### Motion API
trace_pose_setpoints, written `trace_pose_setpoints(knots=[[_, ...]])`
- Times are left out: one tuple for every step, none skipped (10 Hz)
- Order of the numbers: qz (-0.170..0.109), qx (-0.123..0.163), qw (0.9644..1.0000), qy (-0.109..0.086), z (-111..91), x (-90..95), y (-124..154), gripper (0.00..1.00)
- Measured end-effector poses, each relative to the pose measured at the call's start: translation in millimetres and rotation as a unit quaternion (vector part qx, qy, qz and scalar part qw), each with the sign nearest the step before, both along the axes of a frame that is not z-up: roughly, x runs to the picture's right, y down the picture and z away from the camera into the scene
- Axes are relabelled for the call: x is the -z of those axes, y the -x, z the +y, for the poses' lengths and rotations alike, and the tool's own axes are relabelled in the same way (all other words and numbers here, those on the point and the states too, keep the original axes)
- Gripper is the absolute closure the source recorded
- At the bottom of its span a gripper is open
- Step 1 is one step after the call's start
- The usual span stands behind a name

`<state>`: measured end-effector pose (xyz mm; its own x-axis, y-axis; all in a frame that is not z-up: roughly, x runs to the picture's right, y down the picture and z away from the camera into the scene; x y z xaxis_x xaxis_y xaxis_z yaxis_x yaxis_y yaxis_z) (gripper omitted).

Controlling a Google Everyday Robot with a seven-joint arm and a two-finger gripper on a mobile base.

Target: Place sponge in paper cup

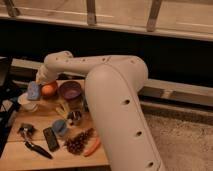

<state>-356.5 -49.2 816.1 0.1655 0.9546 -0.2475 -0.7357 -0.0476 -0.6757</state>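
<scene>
Sponge (33, 91), blue-grey and upright, is clamped in the closed tool (37, 84), which holds it just above the paper cup (26, 103) at the left end of the table (20, 152).

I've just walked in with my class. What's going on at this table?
A one-armed robot reaches across the cluttered wooden table. Its gripper, at the table's far left corner, is shut on the blue-grey sponge and holds it right over the paper cup, next to the orange bowl. The sponge does not look dropped in yet.
</scene>
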Motion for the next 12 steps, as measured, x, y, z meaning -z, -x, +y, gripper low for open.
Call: trace_pose_setpoints(knots=[[-0.008, -0.002, 1.0, 0.0, 2.3, 0.3, 4.1, 1.0], [-0.012, -0.005, 0.9999, -0.002, 1.5, -1.5, 4.2, 1.0], [-0.015, -0.007, 0.9998, -0.005, -1.5, -1.6, 4.3, 1.0], [-0.021, -0.009, 0.9997, -0.007, -3.5, -1.7, 7.2, 1.0], [-0.028, -0.01, 0.9995, -0.01, -5.7, -2.1, 12.0, 1.0], [-0.034, -0.011, 0.9993, -0.011, -6.9, -2.9, 16.7, 1.0], [-0.042, -0.013, 0.9989, -0.012, -7.9, -5.4, 22.4, 1.0], [-0.05, -0.018, 0.9985, -0.015, -11.2, -9.2, 28.0, 1.0], [-0.056, -0.021, 0.9981, -0.017, -12.5, -11.4, 33.6, 1.0], [-0.062, -0.022, 0.9976, -0.019, -12.6, -11.5, 39.8, 1.0], [-0.068, -0.025, 0.9972, -0.021, -12.5, -13.9, 44.0, 1.0], [-0.07, -0.028, 0.9969, -0.022, -13.1, -16.1, 45.1, 1.0]])
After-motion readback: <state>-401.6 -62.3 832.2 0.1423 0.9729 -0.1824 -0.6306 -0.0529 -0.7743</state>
